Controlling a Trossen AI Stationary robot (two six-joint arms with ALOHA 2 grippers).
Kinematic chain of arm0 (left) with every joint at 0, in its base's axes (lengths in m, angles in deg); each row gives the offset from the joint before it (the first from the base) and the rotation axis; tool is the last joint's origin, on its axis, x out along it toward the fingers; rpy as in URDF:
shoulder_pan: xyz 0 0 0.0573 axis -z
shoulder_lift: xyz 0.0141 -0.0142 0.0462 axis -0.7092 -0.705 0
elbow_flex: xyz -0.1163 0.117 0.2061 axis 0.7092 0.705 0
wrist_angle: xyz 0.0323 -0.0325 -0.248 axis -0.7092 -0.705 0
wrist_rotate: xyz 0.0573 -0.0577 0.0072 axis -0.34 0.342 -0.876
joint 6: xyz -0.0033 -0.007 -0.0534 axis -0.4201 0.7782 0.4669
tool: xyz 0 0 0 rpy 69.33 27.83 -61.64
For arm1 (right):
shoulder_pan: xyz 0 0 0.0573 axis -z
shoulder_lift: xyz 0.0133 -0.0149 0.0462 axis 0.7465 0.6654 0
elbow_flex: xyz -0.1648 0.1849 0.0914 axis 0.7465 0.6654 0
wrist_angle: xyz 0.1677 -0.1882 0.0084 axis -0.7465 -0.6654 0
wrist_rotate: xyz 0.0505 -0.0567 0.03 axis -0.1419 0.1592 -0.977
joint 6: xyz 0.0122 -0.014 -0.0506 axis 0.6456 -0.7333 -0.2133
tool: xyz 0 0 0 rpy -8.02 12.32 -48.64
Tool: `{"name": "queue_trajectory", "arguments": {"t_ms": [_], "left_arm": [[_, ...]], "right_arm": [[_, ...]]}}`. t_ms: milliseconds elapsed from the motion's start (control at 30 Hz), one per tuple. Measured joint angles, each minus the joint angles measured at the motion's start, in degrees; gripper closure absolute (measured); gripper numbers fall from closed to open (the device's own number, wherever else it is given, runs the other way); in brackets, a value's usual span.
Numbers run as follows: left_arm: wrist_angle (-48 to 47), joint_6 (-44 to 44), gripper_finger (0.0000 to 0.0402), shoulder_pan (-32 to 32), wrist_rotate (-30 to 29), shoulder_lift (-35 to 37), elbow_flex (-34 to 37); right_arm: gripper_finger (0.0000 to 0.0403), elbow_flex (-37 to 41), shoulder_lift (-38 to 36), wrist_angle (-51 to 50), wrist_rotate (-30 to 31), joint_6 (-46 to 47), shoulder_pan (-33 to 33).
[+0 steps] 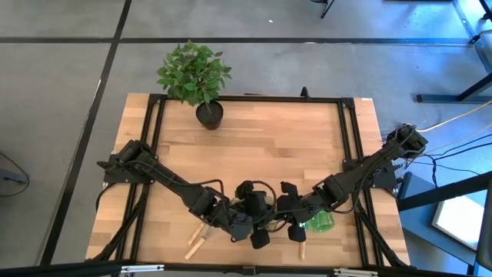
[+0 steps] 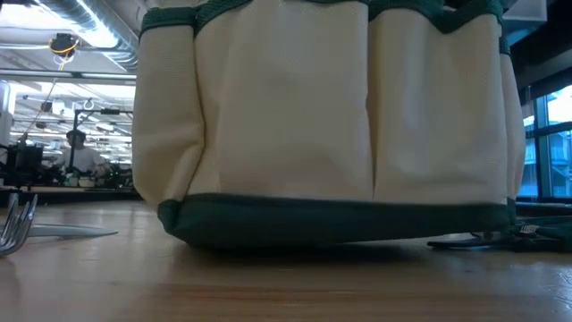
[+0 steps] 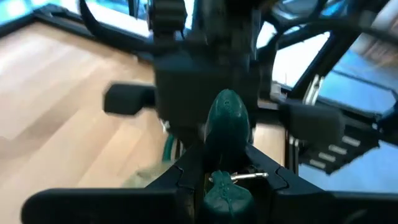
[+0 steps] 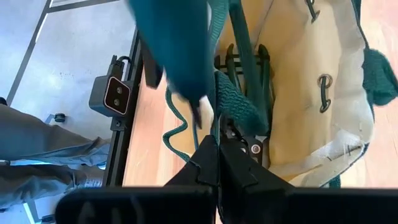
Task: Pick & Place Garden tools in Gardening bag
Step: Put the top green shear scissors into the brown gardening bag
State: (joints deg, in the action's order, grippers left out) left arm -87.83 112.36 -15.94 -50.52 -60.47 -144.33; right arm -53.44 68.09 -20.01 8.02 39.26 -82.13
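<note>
- My left gripper sits at the lower centre of the high view, above the near table edge. In the left wrist view its fingers are pinched on a dark green handle that stands up at frame centre.
- My right gripper sits just right of the left one in the high view. Its fingers are pressed fully together, low in the centre of the right wrist view; whether anything is caught between them I cannot tell.
- The gardening bag fills most of the low view: cream fabric panels with green trim, resting on the table. In the high view both grippers cover it.
- The right wrist view looks into the bag's opening, where dark tool handles stand inside, upper centre.
- The spray bottle lies at lower right of the high view, beside my right arm.
- Two wooden-handled tools lie at lower left of centre in the high view, under my left arm.
- The potted plant stands at the far table edge, upper left of centre.
</note>
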Motion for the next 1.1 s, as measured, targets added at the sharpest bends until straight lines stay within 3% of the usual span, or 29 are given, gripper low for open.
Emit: {"name": "queue_trajectory", "arguments": {"t_ms": [500, 933, 1100], "left_arm": [[-3.35, 2.95, 0.034, 0.28, 3.64, -1.95, 0.12], [-3.28, 3.1, 0.034, 0.12, 1.2, -2.69, 0.12], [-2.91, 3.3, 0.034, -0.62, 2.75, -4.54, 0.12]], "right_arm": [[0.0403, 0.0, 0.0, -0.07, 0.02, 0.17, 0.0], [0.0403, 0.0, 0.02, 0.13, 0.59, 0.22, 0.0], [0.0403, 0.0, 0.04, -0.07, 0.62, 0.21, 0.02]]}}
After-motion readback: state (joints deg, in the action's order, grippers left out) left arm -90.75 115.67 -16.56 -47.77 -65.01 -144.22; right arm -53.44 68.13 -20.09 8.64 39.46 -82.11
